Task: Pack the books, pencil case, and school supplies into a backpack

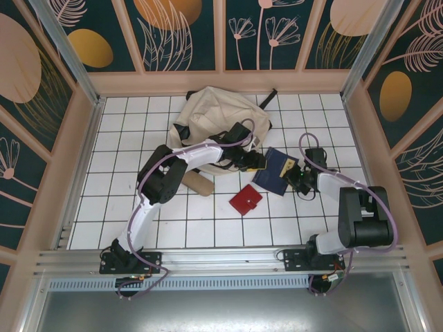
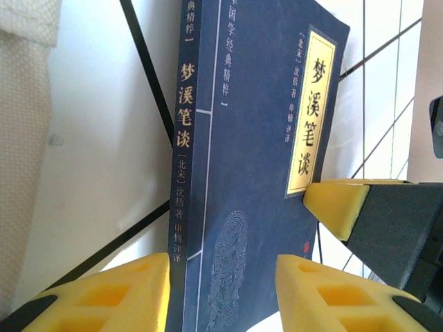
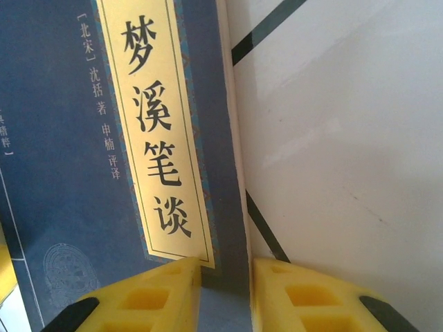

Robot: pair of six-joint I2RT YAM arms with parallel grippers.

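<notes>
A navy-blue book (image 1: 275, 171) with a pale yellow label lies on the tiles right of centre. My left gripper (image 1: 255, 161) is at its left end and stands open. In the left wrist view its yellow fingers (image 2: 138, 290) hang over the book (image 2: 242, 173), one beside the spine and one over the cover. My right gripper (image 1: 294, 178) is at the book's right edge. Its jaws (image 3: 227, 290) are part open around that edge of the book (image 3: 69, 173). The red case (image 1: 246, 199) lies in front. The tan pencil case (image 1: 201, 184) is partly hidden under the left arm. The beige backpack (image 1: 211, 117) lies at the back.
The right gripper's yellow fingertip (image 2: 339, 204) shows at the book's edge in the left wrist view, with backpack fabric (image 2: 21, 138) at the far left. The white tiled floor (image 1: 124, 200) is walled by pink frames on three sides.
</notes>
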